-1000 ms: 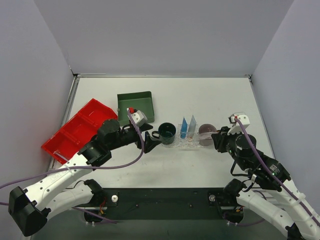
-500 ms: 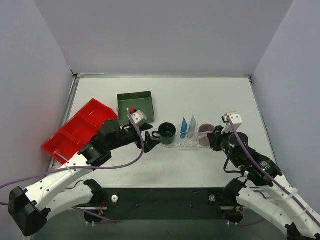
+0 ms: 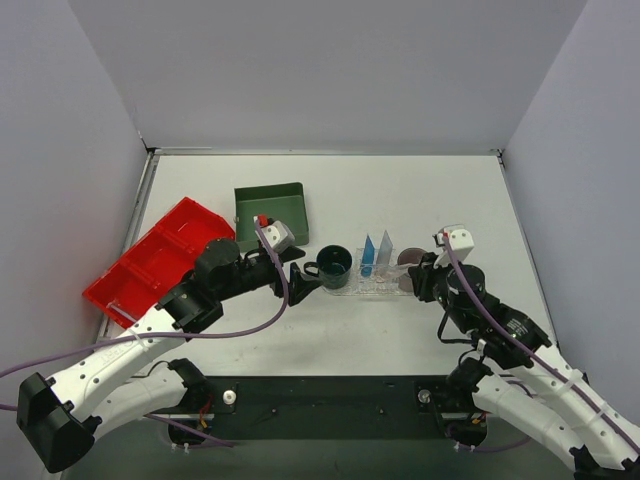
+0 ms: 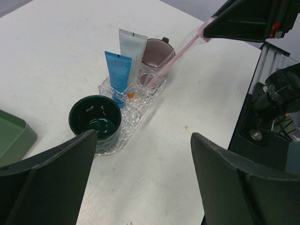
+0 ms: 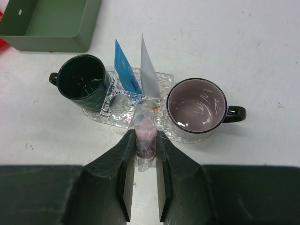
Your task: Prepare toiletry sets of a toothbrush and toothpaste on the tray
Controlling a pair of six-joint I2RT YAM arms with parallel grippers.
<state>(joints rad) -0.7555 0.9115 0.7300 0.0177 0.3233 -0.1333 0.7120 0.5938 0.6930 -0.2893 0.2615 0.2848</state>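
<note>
**Item: tray [image 5: 117,107], clear plastic, mid-table.**
- On it: a dark green mug [image 5: 84,79] at the left end and a purple mug [image 5: 197,107] at the right end. A blue toothpaste tube [image 5: 126,70] and a pale toothpaste tube [image 5: 149,70] stand upright side by side in the middle.
- Toothbrush [image 5: 143,123]: pink, in a clear wrapper, slanting down to the tray's middle beside the purple mug. It is pinched between the closed fingers of the right gripper [image 5: 145,137] on the tray's near-right side.
- Left gripper [image 4: 143,138]: jaws wide apart and holding nothing, just off the tray's left end near the green mug's handle.
- Beyond the tray's left end: a green box [image 3: 270,212], and farther out a red bin [image 3: 160,262].
- Unclear: the wrapper blurs the brush head, and I cannot tell whether its tip touches the tray. From above, the right gripper covers the tray's right end.
- Room: white table [image 3: 430,190] runs from the tray's far side to the back wall.
</note>
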